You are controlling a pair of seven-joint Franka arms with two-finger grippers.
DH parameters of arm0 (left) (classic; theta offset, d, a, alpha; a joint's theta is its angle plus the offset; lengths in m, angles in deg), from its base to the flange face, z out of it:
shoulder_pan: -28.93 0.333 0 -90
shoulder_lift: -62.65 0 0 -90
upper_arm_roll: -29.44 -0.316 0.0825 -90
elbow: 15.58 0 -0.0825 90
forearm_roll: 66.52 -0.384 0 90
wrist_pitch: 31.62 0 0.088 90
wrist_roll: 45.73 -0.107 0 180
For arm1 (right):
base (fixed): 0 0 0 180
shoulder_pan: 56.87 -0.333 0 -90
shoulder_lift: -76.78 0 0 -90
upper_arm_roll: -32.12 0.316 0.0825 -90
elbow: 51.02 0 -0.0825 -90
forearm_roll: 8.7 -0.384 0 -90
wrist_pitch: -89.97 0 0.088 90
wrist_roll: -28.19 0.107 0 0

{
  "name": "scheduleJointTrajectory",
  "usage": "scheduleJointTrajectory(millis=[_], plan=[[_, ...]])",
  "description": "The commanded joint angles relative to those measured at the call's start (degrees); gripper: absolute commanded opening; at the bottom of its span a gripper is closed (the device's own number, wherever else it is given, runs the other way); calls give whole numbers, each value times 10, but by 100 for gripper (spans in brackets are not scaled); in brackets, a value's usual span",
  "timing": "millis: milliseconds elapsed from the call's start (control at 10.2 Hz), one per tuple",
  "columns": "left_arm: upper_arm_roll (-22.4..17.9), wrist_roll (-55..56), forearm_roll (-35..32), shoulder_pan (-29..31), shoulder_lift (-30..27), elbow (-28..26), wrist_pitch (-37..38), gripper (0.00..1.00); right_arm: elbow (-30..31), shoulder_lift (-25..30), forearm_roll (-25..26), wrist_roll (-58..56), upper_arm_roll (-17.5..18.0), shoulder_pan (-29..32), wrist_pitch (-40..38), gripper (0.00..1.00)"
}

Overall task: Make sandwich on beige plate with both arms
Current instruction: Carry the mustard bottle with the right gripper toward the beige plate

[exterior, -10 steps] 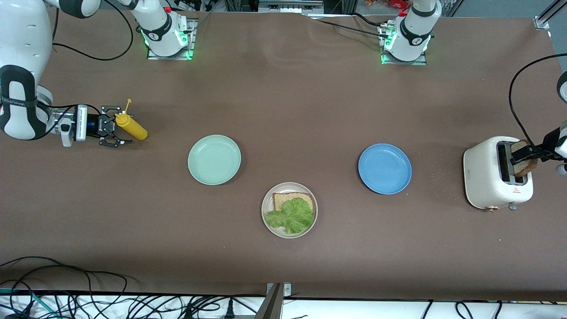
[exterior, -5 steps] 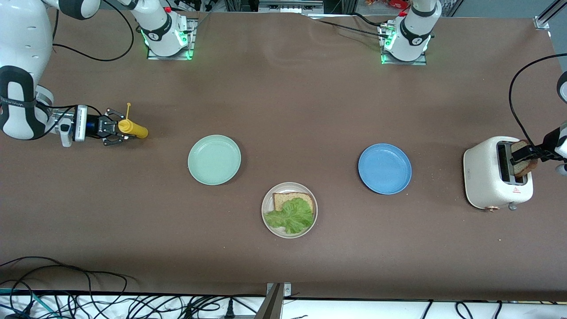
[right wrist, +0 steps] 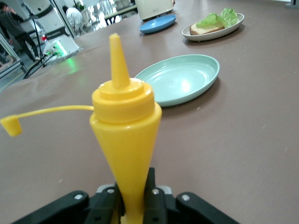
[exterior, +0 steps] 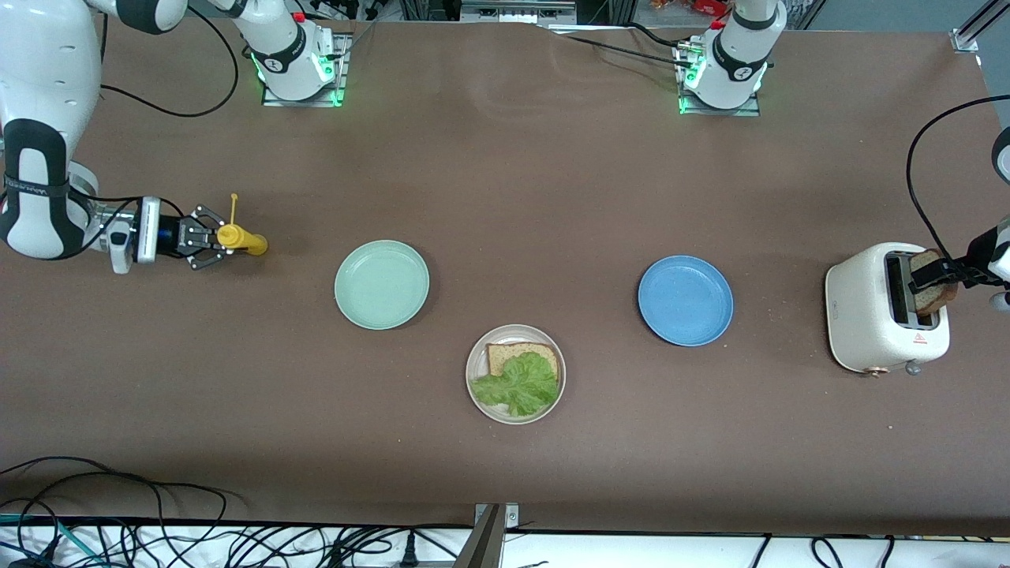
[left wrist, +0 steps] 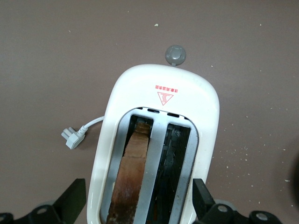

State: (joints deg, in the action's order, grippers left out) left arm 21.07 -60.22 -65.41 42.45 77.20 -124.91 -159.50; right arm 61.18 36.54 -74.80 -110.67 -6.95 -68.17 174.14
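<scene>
The beige plate (exterior: 476, 384) lies nearest the front camera, mid-table, with one bread slice (exterior: 505, 355) on it and a lettuce leaf (exterior: 521, 384) on top. A second bread slice (exterior: 937, 290) stands in the white toaster (exterior: 868, 315) at the left arm's end. My left gripper (left wrist: 138, 205) hangs open over the toaster, one finger on each side of it, touching nothing. At the right arm's end my right gripper (exterior: 215, 238) is shut on the body of the upright yellow squeeze bottle (right wrist: 125, 126).
A pale green plate (exterior: 382, 284) lies between the bottle and the beige plate, and a blue plate (exterior: 685, 300) lies toward the toaster. The toaster's plug and short cord (left wrist: 74, 135) rest on the brown table beside it. Cables run along the table's front edge.
My right gripper has closed from wide open onto the yellow bottle, which shifted slightly with it. The left arm and the bread in the toaster have not moved.
</scene>
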Motion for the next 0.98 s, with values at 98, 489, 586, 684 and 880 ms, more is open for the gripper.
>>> scheduleJointTrajectory(millis=[98, 489, 586, 684, 880], plan=[[4, 2, -12, 4, -12, -7, 0, 100, -98, 27, -2, 185, -22, -104, 40, 0], [4, 2, -12, 4, -12, -7, 0, 100, -223, 25, 85, 439, -70, -266, 135, 0], [4, 2, -12, 4, -12, -7, 0, 100, -249, 22, 130, 497, -71, -302, 169, 0], [4, 3, -12, 4, -12, -7, 0, 100, -267, 20, 184, 556, -69, -333, 201, 0], [4, 2, -12, 4, -12, -7, 0, 100, -275, 5, 270, 660, -68, -387, 262, 0]])
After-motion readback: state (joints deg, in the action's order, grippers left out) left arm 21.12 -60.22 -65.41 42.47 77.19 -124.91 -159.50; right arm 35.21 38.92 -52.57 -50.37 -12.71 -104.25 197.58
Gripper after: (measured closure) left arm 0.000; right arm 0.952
